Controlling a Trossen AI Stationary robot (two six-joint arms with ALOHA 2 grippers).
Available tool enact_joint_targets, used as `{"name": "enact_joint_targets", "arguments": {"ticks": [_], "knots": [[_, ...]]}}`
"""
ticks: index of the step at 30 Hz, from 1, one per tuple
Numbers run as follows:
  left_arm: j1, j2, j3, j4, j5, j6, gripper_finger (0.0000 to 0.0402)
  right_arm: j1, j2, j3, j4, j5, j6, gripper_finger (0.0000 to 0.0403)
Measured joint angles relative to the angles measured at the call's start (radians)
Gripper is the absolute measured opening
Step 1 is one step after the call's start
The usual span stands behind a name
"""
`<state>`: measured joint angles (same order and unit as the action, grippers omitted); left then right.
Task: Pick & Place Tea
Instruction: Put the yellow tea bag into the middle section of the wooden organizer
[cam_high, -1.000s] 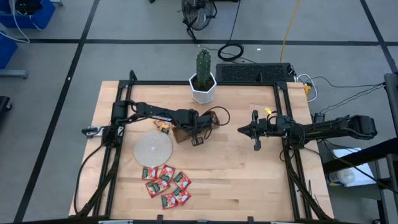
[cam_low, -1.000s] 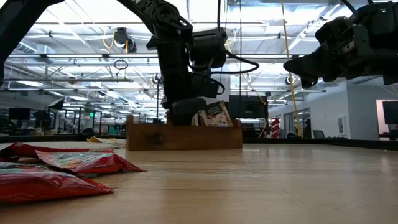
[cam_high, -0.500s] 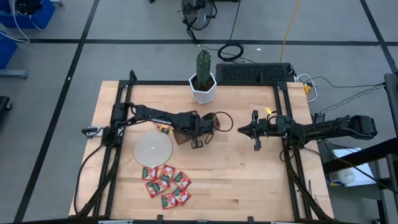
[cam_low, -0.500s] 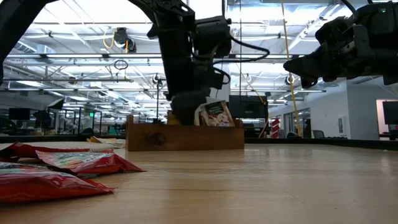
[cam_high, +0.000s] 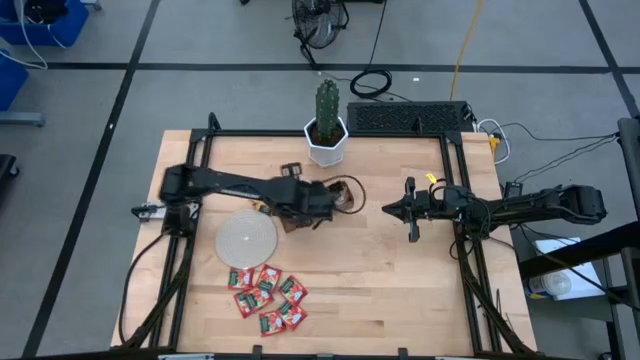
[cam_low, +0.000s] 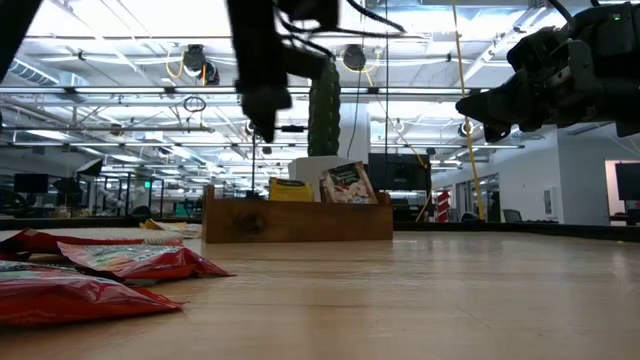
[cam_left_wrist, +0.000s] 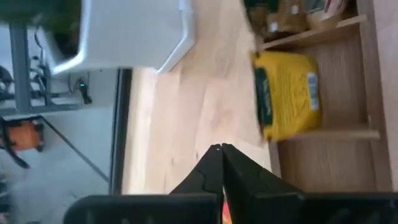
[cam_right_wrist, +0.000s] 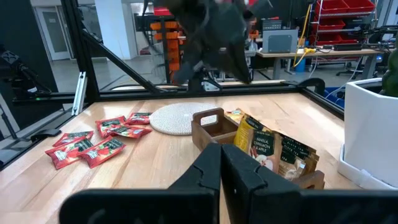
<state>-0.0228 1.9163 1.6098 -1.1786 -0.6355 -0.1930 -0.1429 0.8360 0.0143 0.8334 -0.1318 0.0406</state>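
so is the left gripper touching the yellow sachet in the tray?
Apart. Low view: left gripper hangs above the yellow sachet in the tray, clear air between.

A potted cactus (cam_high: 327, 122) stands at the table's (cam_high: 400, 290) far edge; a pale round disc (cam_high: 247, 240) lies nearer.

In the high view the left arm (cam_high: 290, 195) covers most of the tray (cam_high: 285, 222), so its compartments cannot be told apart. In the low view the red sachets (cam_low: 60, 280) at 8 o'clock are cut by the edge (count unclear).
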Motion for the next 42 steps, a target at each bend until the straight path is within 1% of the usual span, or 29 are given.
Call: {"name": "enact_joint_targets", "arguments": {"ticks": [2,4,8,10,12,14,17,19,22,26,28,34,42], "knots": [[0.012,-0.078,-0.077,0.021,0.004,-0.058,0.0024,0.0,0.0,0.0,0.0,0.0,0.0,0.0],[0.039,-0.157,-0.169,0.043,0.034,-0.148,0.0046,0.0,0.0,0.0,0.0,0.0,0.0,0.0],[0.116,-0.279,-0.355,0.064,0.168,-0.317,0.0108,0.0,0.0,0.0,0.0,0.0,0.0,0.0],[0.144,-0.315,-0.442,0.078,0.227,-0.351,0.0144,0.0,0.0,0.0,0.0,0.0,0.0,0.0],[0.16,-0.339,-0.522,0.101,0.256,-0.323,0.0177,0.0,0.0,0.0,0.0,0.0,0.0,0.0],[0.161,-0.343,-0.594,0.144,0.258,-0.254,0.0203,0.0,0.0,0.0,0.0,0.0,0.0,0.0],[0.133,-0.34,-0.685,0.219,0.264,-0.138,0.0229,0.0,0.0,0.0,0.0,0.0,0.0,0.0],[0.107,-0.331,-0.73,0.251,0.275,-0.086,0.0238,0.0,0.0,0.0,0.0,0.0,0.0,0.0],[0.072,-0.328,-0.773,0.295,0.279,-0.067,0.0244,0.0,0.0,0.0,0.0,0.0,0.0,0.0],[0.042,-0.328,-0.796,0.318,0.262,-0.057,0.0246,0.0,0.0,0.0,0.001,0.0,0.0,0.0],[0.032,-0.329,-0.802,0.324,0.228,-0.035,0.0246,0.0,0.0,0.0,0.0,0.0,0.0,0.0],[0.029,-0.329,-0.829,0.373,0.135,0.044,0.0246,0.0,0.0,0.0,0.0,0.0,0.0,0.0],[0.03,-0.329,-0.849,0.468,0.129,0.134,0.0246,0.0,0.0,0.0,0.0,0.0,0.0,0.0]]}}
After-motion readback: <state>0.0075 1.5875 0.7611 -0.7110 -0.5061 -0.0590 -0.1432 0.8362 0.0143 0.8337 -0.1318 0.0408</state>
